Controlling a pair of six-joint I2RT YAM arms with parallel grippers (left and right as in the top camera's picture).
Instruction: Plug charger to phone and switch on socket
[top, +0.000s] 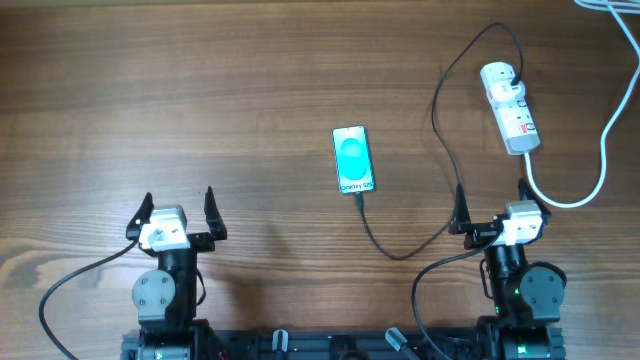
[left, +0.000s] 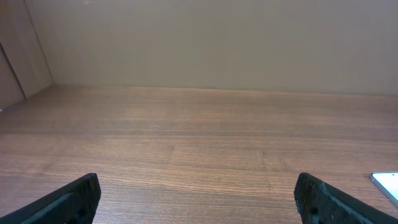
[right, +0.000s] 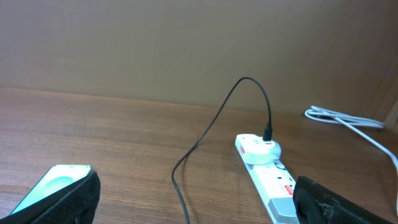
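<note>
Bearing the phone (top: 353, 158), the wood-grain table (top: 200, 100) meets a beige wall (left: 217, 37).

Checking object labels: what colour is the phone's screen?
The phone screen is bright teal, clearest in the overhead view.

Soft, even light falls from above on the table (top: 200, 100), warm on the wood, leaving only faint, short shadows. The phone (top: 353, 158) screen glows a hard teal, nearly washed out, and the white socket (top: 509, 110) loses detail to brightness. The wrist views look dimmer and flatter; the right tool (right: 196, 193) shows its fingers (right: 68, 199) as soft, near-black shapes.
</note>
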